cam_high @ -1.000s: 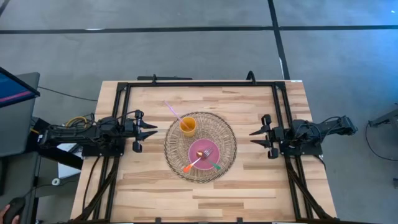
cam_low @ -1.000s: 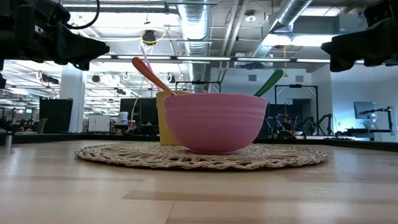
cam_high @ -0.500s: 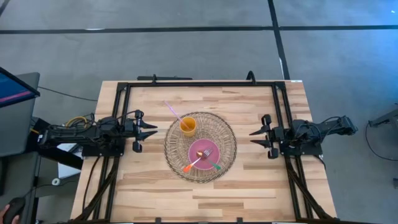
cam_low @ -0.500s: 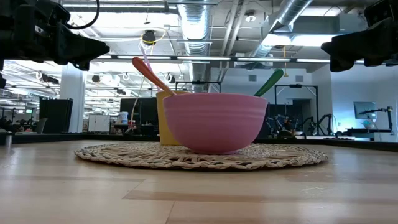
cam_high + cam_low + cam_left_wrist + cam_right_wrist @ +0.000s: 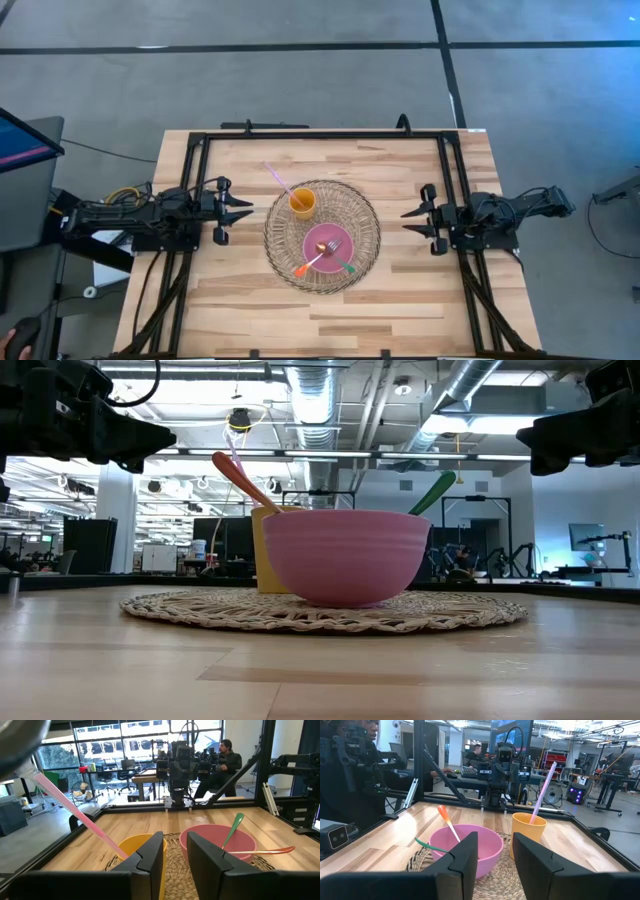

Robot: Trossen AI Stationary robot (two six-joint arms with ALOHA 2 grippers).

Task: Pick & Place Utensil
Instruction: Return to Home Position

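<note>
from above: left gripper (image 5: 240, 208) and right gripper (image 5: 412, 219) parked at opposite desk (image 5: 400, 300) edges, fingers parted, holding nothing, likely pulled clear of a finished setting. at desk level: orange fork (image 5: 238, 480) leaning in pink bowl (image 5: 345, 555) on woven mat (image 5: 200, 610). from the wrists: pink straw (image 5: 80, 814) slanting in yellow cup (image 5: 137, 842). no change from the earlier frames.

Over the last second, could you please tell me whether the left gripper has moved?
No. The left gripper holds the same spot in the high view, just left of the round woven straw mat, jaws open.
</note>
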